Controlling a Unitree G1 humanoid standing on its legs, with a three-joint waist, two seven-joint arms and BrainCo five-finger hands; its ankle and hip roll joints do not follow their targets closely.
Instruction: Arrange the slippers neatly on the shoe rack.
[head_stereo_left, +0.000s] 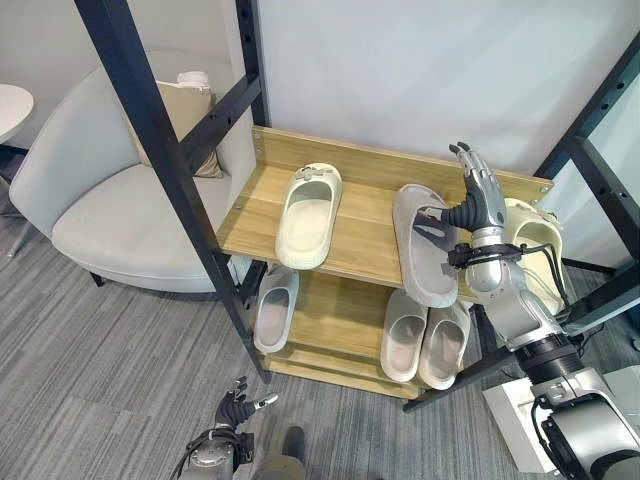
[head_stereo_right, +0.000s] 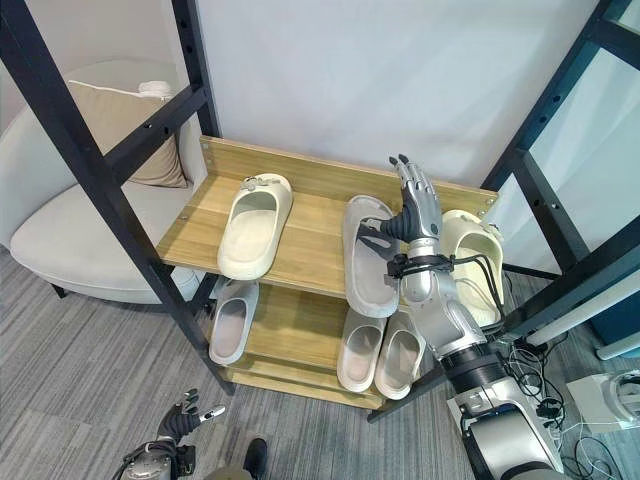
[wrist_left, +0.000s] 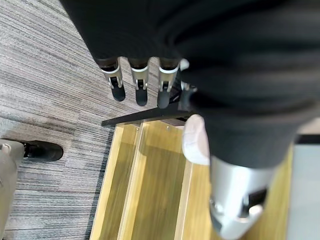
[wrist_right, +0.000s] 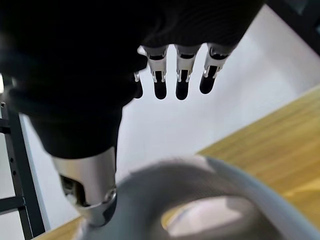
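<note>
a plain white wall (head_stereo_left: 400, 70) stands behind, and the floor is grey streaked carpet (head_stereo_left: 100, 370); black metal beams (head_stereo_left: 150, 130) with bolt holes cross the foreground on the left and another black frame (head_stereo_left: 600, 150) runs on the right. on the left sits a light grey upholstered armchair (head_stereo_left: 90, 200) on dark legs, with a beige cushion (head_stereo_left: 185, 115) propped against its back; the edge of a white round table (head_stereo_left: 10, 105) shows at the far left; the light is even and soft.
</note>
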